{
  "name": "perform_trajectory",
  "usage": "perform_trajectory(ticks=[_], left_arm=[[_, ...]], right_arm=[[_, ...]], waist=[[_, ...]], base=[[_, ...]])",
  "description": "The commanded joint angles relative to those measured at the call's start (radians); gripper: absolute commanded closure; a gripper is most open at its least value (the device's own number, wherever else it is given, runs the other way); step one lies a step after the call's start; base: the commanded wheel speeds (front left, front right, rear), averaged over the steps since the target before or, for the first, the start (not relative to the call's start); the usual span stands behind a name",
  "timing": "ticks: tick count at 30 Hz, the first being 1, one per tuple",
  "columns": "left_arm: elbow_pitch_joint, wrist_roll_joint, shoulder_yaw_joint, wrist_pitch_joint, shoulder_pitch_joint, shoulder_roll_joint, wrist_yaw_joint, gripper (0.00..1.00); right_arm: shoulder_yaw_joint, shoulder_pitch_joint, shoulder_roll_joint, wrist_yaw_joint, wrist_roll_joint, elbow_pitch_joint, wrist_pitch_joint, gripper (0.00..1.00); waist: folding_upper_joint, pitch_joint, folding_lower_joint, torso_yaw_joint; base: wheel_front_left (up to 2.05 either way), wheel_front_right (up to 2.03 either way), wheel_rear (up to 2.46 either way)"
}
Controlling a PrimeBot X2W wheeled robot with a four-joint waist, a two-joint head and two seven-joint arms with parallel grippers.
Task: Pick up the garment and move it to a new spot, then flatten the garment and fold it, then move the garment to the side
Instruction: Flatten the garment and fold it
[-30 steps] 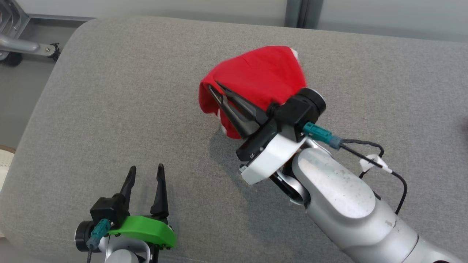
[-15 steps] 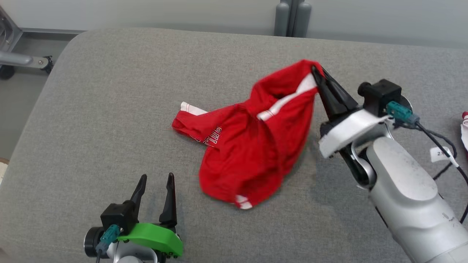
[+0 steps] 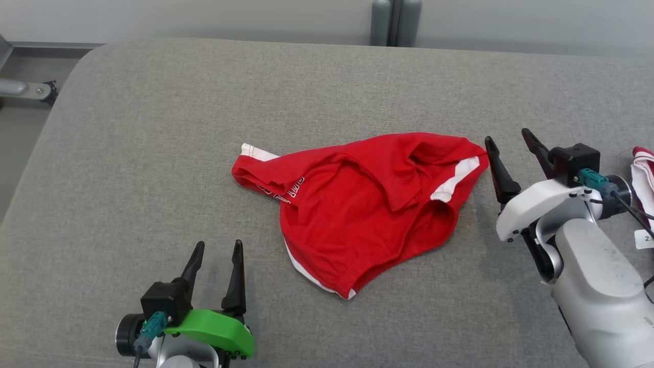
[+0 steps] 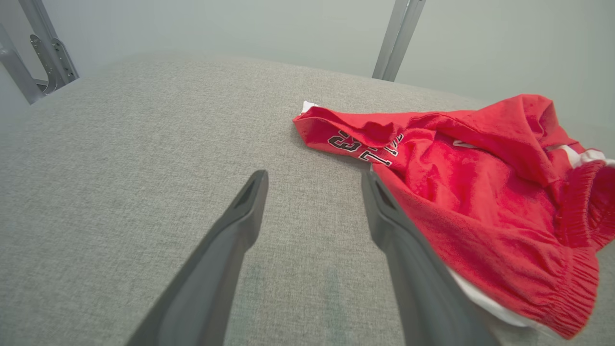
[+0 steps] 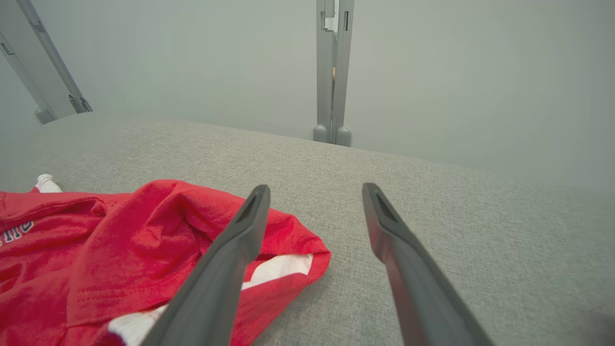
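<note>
Garment [image 3: 368, 204], red, lies crumpled on the cushion [image 3: 153, 128] in the head view. The right gripper [image 3: 508, 135], spread and empty, sits just beside its three o'clock edge, and the left gripper [image 3: 218, 243], likewise spread, is near eight o'clock. Left wrist view: lettered hem [image 4: 365, 144] at two o'clock. Right wrist view: white-trimmed corner [image 5: 283, 264] at seven o'clock. Likely light and limp; pinch hems.

— What do we see underneath?
— A broad grey woven-fabric pad [image 3: 153, 153], its far left corner rounded.
— And behind it?
— We make out a pale wall [image 3: 204, 20], a grey twin post [image 3: 391, 23] at the pad's far edge, and a grey metal bar with a black caster [image 3: 30, 91] off the left corner.
— Our right edge?
— A red-and-white striped cloth [image 3: 643, 174] lying on the pad.
</note>
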Motion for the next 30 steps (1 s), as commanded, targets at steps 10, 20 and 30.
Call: perform_trajectory(ticks=[10,20,30], left_arm=[[0.0,-0.017,-0.007,-0.003,0.0,0.002,-0.006,0.0],[-0.002,-0.03,-0.009,-0.003,0.001,0.002,0.002,0.0],[-0.004,-0.039,-0.015,-0.003,0.007,0.002,0.007,0.0]], right_arm=[[0.197,0.149,0.021,-0.001,0.008,-0.236,-0.003,0.0],[0.625,0.176,-0.052,-0.001,0.188,-0.319,-0.003,0.0],[0.755,0.152,-0.072,-0.001,0.377,-0.277,-0.003,0.0]], waist=[[0.0,-0.007,0.0,-0.021],[0.0,-0.001,0.0,0.005],[0.0,0.001,0.0,0.025]], base=[[0.0,0.0,0.0],[0.0,0.0,0.0],[0.0,0.0,0.0]])
